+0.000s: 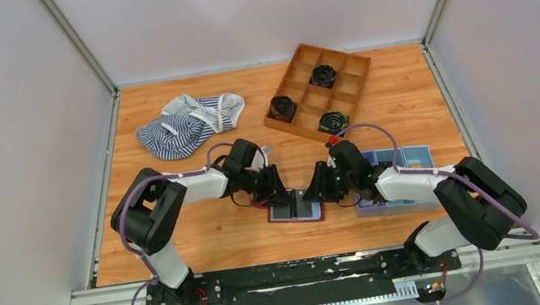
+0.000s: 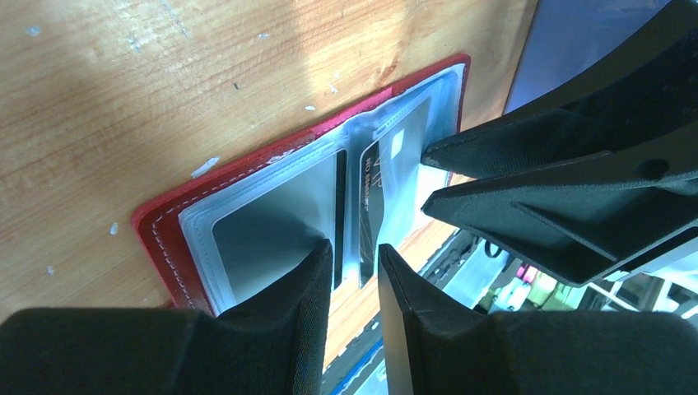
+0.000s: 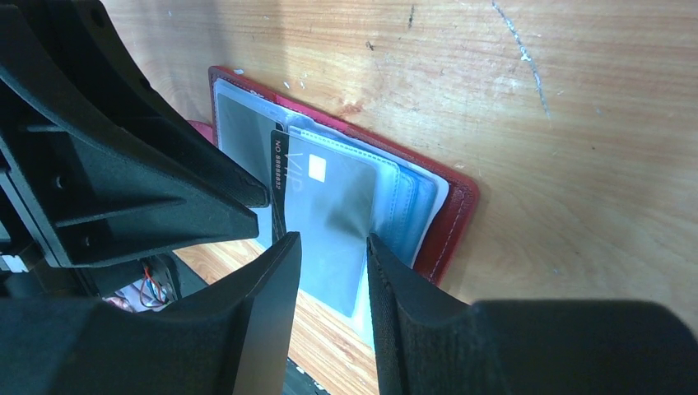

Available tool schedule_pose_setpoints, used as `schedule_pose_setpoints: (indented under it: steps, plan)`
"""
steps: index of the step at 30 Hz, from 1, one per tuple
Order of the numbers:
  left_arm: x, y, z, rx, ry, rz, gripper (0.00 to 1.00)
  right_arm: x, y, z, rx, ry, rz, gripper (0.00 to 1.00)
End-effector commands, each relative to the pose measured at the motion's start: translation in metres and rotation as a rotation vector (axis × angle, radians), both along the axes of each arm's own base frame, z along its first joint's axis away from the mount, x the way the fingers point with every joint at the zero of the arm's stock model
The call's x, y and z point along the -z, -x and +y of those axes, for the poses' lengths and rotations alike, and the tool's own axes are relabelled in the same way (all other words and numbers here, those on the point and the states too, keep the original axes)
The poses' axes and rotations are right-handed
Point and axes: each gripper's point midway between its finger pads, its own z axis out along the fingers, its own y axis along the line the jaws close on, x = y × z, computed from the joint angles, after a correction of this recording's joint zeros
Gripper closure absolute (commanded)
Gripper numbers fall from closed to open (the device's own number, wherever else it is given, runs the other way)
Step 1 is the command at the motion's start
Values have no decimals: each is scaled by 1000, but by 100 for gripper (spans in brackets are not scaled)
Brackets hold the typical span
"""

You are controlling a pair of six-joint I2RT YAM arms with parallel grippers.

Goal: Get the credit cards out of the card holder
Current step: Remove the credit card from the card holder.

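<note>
A small dark-red folding card holder (image 1: 295,211) lies opened flat on the wooden table (image 1: 207,240), near the front edge and between the two arms. Its clear plastic pockets face up, and the credit cards are still inside them. A plain grey card (image 2: 263,226) sits in the left pocket. A dark grey card with a small chip (image 3: 325,193) sits in a sleeve on the right side, over pale blue inner pockets.

The left gripper (image 2: 355,259) hangs over the holder's middle fold. Its two black fingers are a narrow gap apart, with the edge of a plastic sleeve between them. I cannot tell whether they touch it. The right gripper (image 3: 332,240) comes in from the right, opposite it and very near. Its fingers are apart, and the dark chip card shows in the gap between them.

A light-blue rectangular tray (image 1: 415,156) lies to the right, under the right arm. At the far side stand a brown divided wooden tray (image 1: 356,73) holding black coils (image 1: 323,75) and, to its left, a crumpled striped cloth (image 1: 173,131).
</note>
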Motion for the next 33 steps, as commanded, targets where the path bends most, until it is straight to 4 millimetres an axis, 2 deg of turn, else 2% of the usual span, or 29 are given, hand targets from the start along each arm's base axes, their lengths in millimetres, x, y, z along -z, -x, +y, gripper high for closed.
schedule_pose_setpoints:
  steps: [1, 14, 16, 21, 24, 28, 33]
  plan:
    - [-1, 4, -7, 15, 33, 24, 69, 37, 21, -29, 25, 127, 102, 60]
    - [-1, 2, -22, 18, 61, 35, 76, 38, 20, -25, 23, 107, 106, 60]
    - [-1, 1, -23, 12, 60, 32, 81, 39, 20, -25, 22, 107, 108, 60]
    - [-3, -2, -23, -5, 56, 23, 100, 40, 21, -26, 22, 111, 111, 60]
    - [-6, -3, -22, -10, 58, 11, 100, 42, 22, -27, 26, 117, 116, 60]
    - [-8, -3, -15, -25, 61, 5, 100, 43, 22, -29, 31, 121, 122, 60]
    - [-3, -5, 10, -72, 51, 12, 100, 45, 22, -32, 34, 122, 127, 60]
